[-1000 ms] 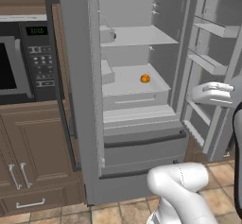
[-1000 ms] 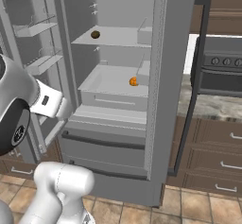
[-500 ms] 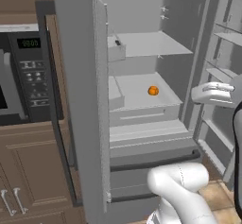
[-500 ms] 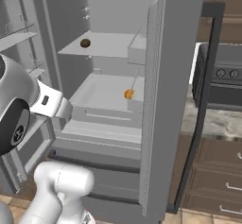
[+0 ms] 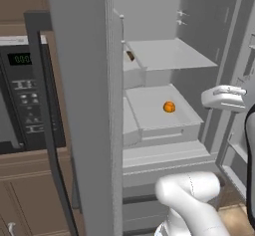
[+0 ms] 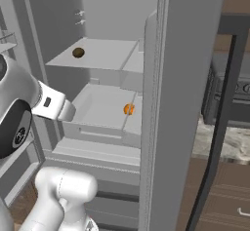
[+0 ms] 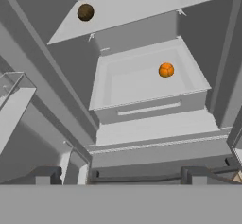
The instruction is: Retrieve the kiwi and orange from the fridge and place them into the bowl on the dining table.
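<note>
A: Hand view: orange (image 7: 166, 70) sits in fridge (image 7: 142, 133) tray, kiwi (image 7: 85, 12) on shelf above.

B: Both prob. light, round, apt to roll; orange firm, kiwi softer. Pinch across the middle. Gripper (image 7: 118, 176) tips apart, empty.

A black microwave (image 5: 20, 100) sat built into the wall, with brown cabinets (image 5: 30, 195) below it. In the right base view a dark stove (image 6: 229, 96) stood beside a speckled counter (image 6: 219, 144), over a brown drawer with a pale handle (image 6: 242, 212).
</note>
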### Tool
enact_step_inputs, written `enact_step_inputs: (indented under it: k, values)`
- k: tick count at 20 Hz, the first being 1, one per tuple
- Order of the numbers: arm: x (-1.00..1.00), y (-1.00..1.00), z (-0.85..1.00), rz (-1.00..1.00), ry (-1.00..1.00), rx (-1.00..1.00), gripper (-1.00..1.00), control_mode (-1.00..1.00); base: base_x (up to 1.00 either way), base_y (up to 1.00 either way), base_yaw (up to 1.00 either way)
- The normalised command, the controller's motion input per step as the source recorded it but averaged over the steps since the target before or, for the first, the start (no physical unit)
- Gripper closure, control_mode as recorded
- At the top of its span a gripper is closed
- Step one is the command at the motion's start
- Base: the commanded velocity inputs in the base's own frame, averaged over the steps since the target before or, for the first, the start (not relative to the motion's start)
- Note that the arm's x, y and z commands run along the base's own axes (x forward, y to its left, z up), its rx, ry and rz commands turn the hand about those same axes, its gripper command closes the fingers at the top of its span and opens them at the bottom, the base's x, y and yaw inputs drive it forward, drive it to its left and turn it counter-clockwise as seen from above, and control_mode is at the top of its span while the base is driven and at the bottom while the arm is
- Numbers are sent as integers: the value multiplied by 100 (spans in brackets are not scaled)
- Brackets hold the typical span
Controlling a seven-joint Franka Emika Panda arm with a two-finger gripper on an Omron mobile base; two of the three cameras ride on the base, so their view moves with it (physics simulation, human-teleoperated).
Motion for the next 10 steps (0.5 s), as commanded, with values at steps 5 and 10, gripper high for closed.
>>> enact_step_inputs:
  k: [5, 10]
  values:
    - [0, 0, 0, 0, 0, 0, -100, 100, 36, 0, 0]
    - [6, 5, 0, 0, 0, 0, -100, -100, 13, 1, 0]
